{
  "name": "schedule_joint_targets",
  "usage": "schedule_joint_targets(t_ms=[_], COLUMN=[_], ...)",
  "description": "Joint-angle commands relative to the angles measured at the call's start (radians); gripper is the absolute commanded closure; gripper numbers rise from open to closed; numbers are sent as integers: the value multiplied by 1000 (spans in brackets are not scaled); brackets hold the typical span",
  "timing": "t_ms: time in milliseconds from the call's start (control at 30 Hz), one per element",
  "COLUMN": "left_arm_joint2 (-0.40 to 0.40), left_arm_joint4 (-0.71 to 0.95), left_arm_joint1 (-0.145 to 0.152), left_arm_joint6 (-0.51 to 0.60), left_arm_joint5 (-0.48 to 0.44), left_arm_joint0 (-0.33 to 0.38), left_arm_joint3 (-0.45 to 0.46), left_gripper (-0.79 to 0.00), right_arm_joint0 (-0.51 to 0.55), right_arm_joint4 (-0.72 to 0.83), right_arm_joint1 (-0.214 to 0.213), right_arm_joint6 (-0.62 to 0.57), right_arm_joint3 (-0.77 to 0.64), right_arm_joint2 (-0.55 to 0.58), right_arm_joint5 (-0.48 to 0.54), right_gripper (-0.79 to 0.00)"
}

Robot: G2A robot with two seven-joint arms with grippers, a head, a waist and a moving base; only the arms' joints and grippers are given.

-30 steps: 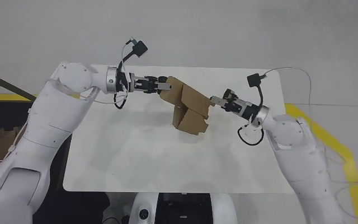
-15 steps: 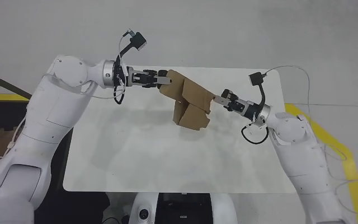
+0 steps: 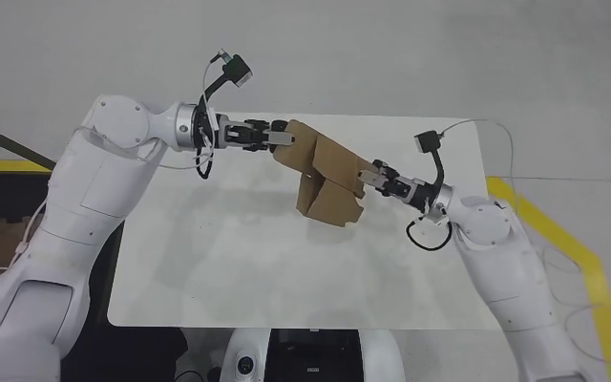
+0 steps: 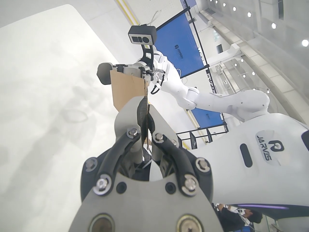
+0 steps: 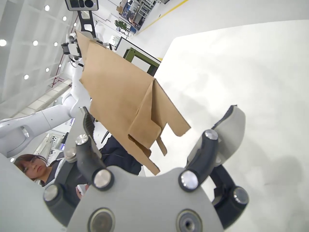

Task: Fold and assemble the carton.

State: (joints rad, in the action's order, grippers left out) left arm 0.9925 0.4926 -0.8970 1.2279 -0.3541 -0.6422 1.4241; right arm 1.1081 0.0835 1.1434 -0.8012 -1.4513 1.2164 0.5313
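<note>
**Now the right gripper [image 3: 368, 180] crowds the carton [image 3: 320, 177]**

Over the last second the right gripper has pressed in closer on the carton's right corner, and its wrist has turned a little. The left arm has lifted a little. The white table [image 3: 210, 267] lies beneath the carton, which hangs half-folded in the air. The right fingers stand wide apart around a flap. The left gripper [image 3: 284, 139], its arm stretched level, is pinched tight on the carton's far-left edge.
</note>
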Motion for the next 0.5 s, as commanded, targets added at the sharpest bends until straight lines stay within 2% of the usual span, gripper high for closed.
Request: schedule_joint_targets(t_ms=[0, 67, 133, 267, 467], left_arm_joint2=[-1, -1, 0, 1, 5], left_arm_joint4=[3, 4, 7, 10, 17], left_arm_joint1=[-2, -4, -6, -9, -13], left_arm_joint6=[2, 3, 4, 8, 14], left_arm_joint5=[-1, -1, -1, 0, -2], left_arm_joint0=[1, 2, 2, 2, 1], left_arm_joint3=[-2, -3, -4, -7, -16], left_gripper=[0, 0, 0, 0, 0], right_arm_joint0=[-1, -2, -2, -2, -10], right_arm_joint4=[20, 35, 51, 96, 153], right_arm_joint1=[0, 1, 1, 0, 0], right_arm_joint6=[-2, -3, -6, -25, -64], right_arm_joint3=[11, 20, 27, 40, 63], right_arm_joint2=[-2, -3, -4, -6, -14], right_arm_joint5=[13, 23, 36, 60, 88], right_gripper=[-785, -708, -588, -496, -508])
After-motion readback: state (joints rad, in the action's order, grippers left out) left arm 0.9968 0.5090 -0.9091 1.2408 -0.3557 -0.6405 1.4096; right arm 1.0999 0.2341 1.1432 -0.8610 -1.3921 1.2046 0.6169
